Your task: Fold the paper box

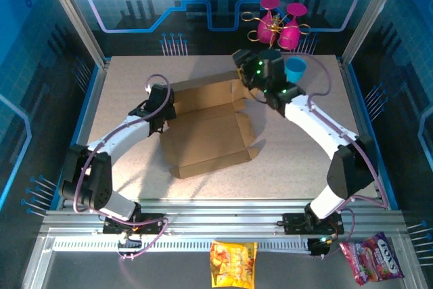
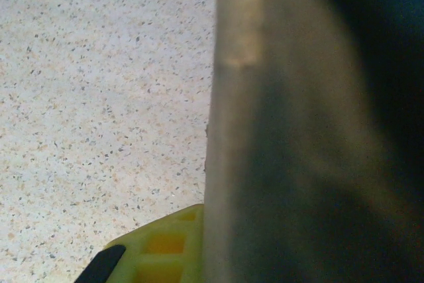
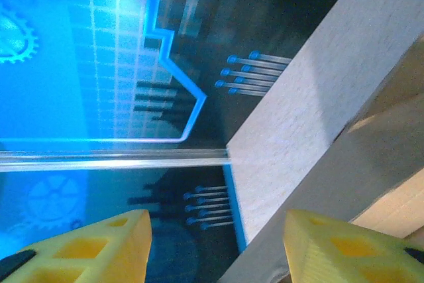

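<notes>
I count one paper box (image 1: 210,137) and two grippers: left gripper (image 1: 168,107) clamped on its wall, right gripper (image 3: 215,236) parted, empty

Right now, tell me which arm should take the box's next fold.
Right, probably. The right gripper is open beside the paper box's rear-right corner, free to grasp. The left gripper is shut on the box's left edge, seemingly holding it steady.
</notes>
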Robot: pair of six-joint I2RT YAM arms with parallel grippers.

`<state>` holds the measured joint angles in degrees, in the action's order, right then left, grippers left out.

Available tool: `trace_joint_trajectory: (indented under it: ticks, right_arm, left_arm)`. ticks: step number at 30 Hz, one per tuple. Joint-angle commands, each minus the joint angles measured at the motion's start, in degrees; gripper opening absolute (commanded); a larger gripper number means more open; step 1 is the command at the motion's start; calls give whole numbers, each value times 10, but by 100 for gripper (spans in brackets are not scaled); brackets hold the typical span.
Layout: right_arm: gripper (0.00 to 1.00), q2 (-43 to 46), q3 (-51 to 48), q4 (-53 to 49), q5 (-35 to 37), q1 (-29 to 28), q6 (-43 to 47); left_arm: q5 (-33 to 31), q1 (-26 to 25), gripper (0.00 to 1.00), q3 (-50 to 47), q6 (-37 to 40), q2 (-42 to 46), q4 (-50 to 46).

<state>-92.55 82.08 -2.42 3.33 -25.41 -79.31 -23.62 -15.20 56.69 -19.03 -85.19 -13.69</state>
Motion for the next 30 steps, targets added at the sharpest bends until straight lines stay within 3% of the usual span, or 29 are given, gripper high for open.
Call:
trace_joint_trajectory:
  ticks: [1, 6, 16, 30]
  right_arm:
    - [55, 10, 59, -173, -41, 30, 113]
    - [55, -18, 118, -244, -95, 48, 164]
    - [55, -72, 210, -318, -126, 54, 211]
    - [55, -72, 180, -268, -161, 47, 151]
  left_arm:
    - [36, 2, 0, 43, 15, 38, -55]
    - [62, 2, 0, 64, 16, 50, -85]
    - [83, 2, 0, 101, 24, 44, -108]
    - [100, 2, 0, 112, 24, 33, -111]
